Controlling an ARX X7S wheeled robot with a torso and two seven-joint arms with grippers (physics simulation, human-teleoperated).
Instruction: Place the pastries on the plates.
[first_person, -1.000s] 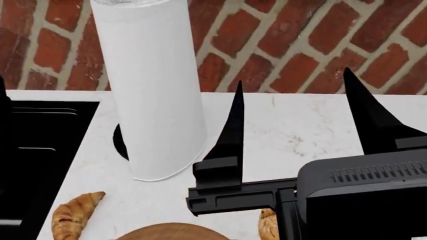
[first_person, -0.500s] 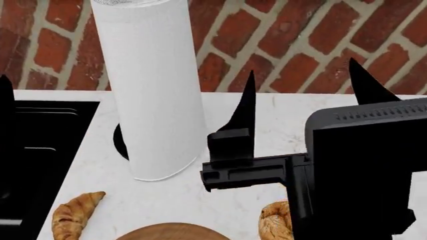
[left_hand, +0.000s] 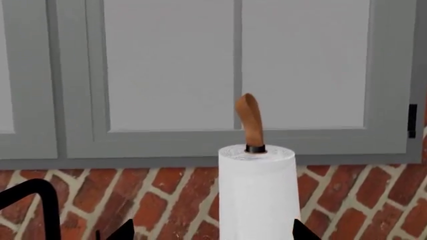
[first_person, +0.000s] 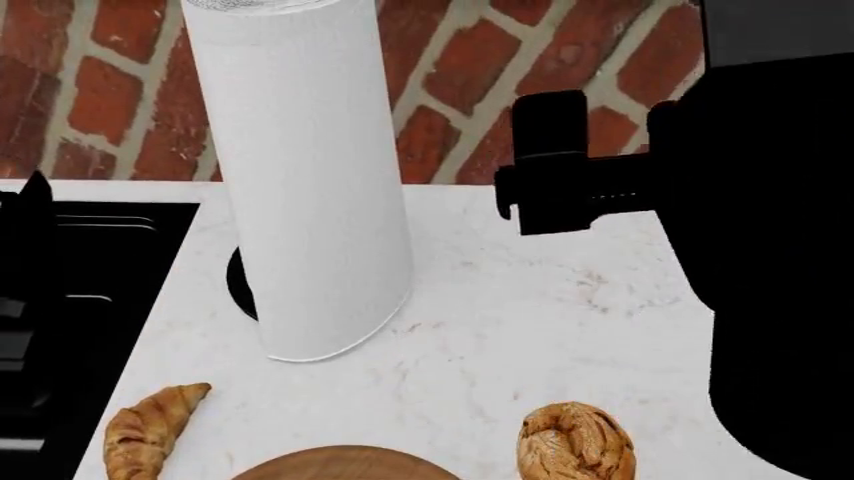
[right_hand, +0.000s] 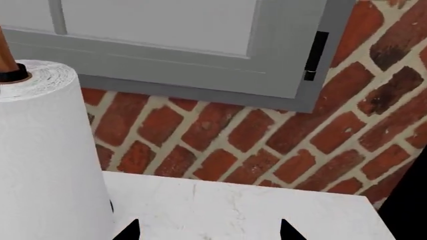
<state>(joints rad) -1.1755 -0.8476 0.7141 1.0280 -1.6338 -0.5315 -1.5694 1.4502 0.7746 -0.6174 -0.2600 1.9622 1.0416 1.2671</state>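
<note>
On my head view, the croissant (first_person: 154, 430) lies on the white counter (first_person: 534, 300) near the front edge, beside the black sink (first_person: 80, 300). The round bun (first_person: 577, 443) sits well apart from it, with the wooden board (first_person: 350, 464) between them. The paper towel roll (first_person: 300, 180) stands behind. My right arm (first_person: 761, 250) fills the side; its fingers are out of sight there.

My left wrist view shows the roll (left_hand: 257, 192) under grey cabinets (left_hand: 200, 75), fingertips (left_hand: 123, 231) spread apart, released.

My right wrist view: fingertips (right_hand: 130, 231) parted, holding nothing, over the counter (right_hand: 233, 210).
</note>
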